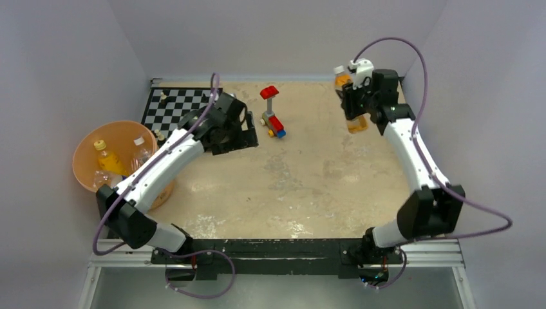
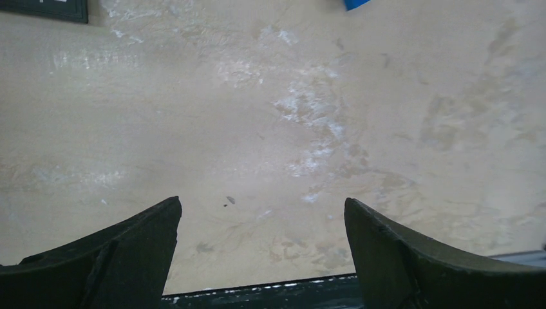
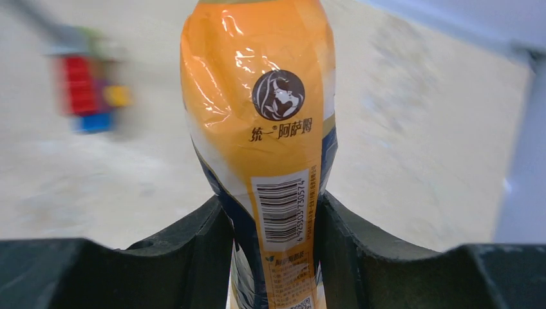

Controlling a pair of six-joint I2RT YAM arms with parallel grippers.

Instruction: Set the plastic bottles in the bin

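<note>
My right gripper (image 1: 356, 103) is shut on the orange-brown white-capped bottle (image 1: 357, 123) and holds it off the table at the far right. In the right wrist view its jaws (image 3: 273, 225) press both sides of the labelled body (image 3: 264, 129). The peach-orange bin (image 1: 116, 124) stands at the left edge and holds the yellow bottle (image 1: 106, 158) and two transparent white-capped bottles (image 1: 140, 149) (image 1: 103, 179). The blue-labelled bottle is out of view. My left gripper (image 1: 251, 132) is open and empty over bare table (image 2: 263, 219), right of the bin.
A red-blue-yellow toy brick figure (image 1: 273, 116) stands at the far middle, blurred in the right wrist view (image 3: 90, 96). A chessboard (image 1: 177, 106) with small pieces lies at the far left behind the bin. My left arm crosses over the bin's right side.
</note>
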